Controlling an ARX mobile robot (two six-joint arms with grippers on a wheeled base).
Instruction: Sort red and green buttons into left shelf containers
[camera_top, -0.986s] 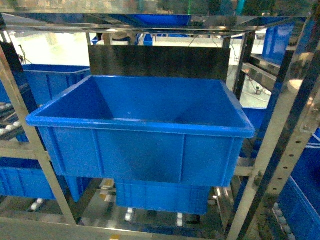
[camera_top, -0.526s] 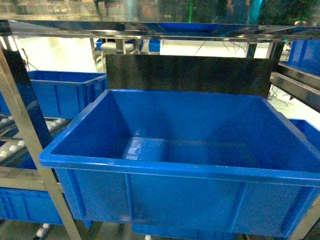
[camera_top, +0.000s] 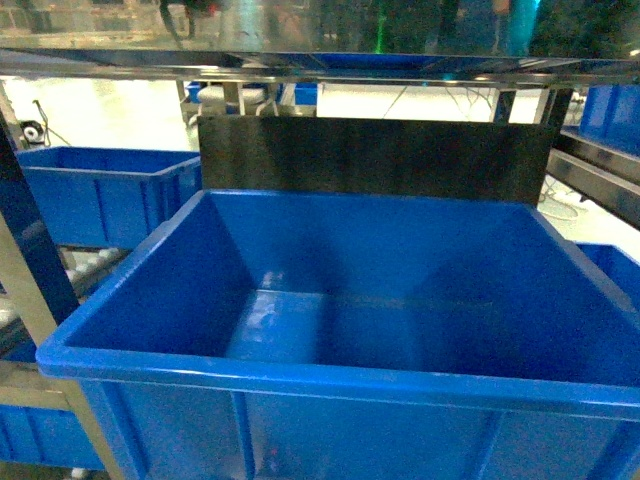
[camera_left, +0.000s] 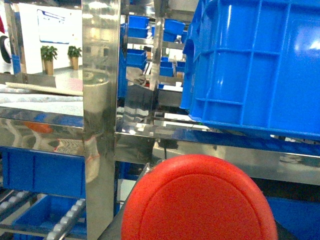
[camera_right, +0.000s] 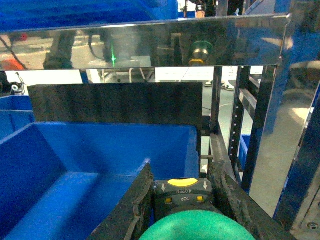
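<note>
Each claw clamps a button — red (camera_left: 200, 200) left, green (camera_right: 192, 226) right, the green one above the blue bin.

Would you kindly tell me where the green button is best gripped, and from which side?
Take the green button by its dark blocky body, just behind the cap, pinching its two flat sides from left and right, as the right gripper does here. Flat faces give the fingers purchase; the round, domed cap would probably slip.

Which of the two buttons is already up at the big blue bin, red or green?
The green button, clamped between the right gripper fingers, with the blue bin just ahead. The red button at the left gripper faces shelf framing below another bin.
</note>
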